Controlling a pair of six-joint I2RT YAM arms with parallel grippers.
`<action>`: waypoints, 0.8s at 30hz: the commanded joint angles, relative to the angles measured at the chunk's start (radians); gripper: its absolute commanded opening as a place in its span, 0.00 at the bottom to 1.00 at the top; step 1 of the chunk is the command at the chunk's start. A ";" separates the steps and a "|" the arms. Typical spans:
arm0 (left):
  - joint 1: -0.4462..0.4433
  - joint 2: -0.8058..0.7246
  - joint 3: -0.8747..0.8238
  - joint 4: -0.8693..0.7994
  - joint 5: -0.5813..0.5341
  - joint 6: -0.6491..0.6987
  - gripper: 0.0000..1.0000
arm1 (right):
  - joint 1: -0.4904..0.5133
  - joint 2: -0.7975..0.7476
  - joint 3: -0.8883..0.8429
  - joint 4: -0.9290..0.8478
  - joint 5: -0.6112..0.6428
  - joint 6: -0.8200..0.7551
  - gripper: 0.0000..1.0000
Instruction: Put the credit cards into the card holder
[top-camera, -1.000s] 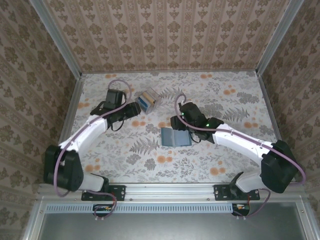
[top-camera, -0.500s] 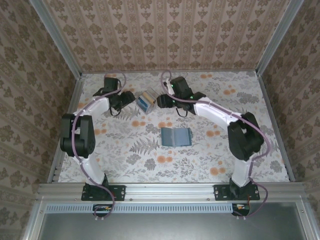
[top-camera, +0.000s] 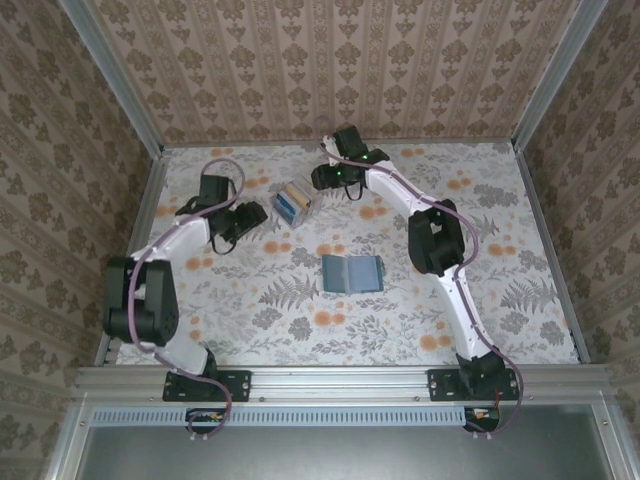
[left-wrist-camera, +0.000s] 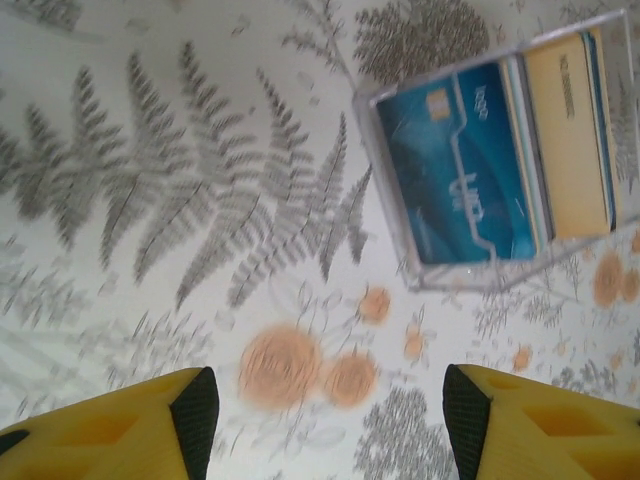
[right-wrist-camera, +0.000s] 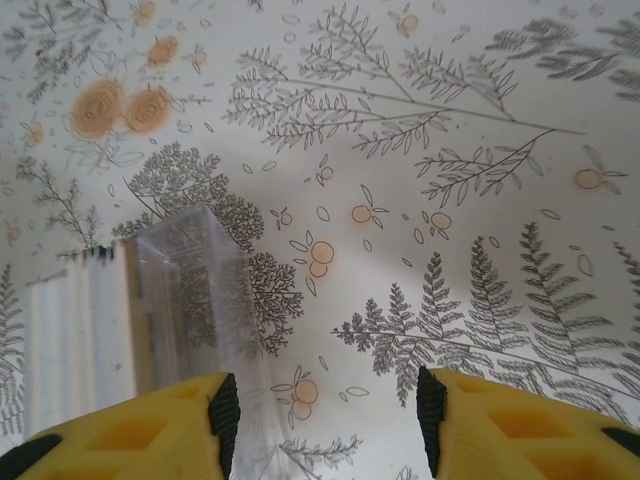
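My floral table (top-camera: 480, 300): clear box (top-camera: 294, 202) toward far edge, left of centre; wallet (top-camera: 352, 272) lying open mid-table.

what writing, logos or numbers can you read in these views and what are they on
Blue card in the clear box: white lettering and a logo, too blurred to read.
Tan card beside it: one dark line of print, too blurred to read.
Card holder: no text visible from above.
Nothing here can be quoted as it reads.

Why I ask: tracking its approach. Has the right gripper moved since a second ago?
Yes. In the top view the right gripper left the card holder's side toward the far wall, and is now beside the clear box.
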 joint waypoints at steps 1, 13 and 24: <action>0.024 -0.095 -0.065 -0.061 -0.009 0.015 0.64 | 0.011 0.034 0.066 -0.117 -0.078 -0.022 0.53; 0.034 -0.253 -0.182 -0.096 0.011 0.039 0.65 | 0.017 0.015 -0.007 -0.111 -0.080 -0.017 0.45; 0.029 -0.292 -0.216 -0.107 0.022 0.036 0.64 | 0.018 -0.171 -0.260 0.009 0.037 0.070 0.17</action>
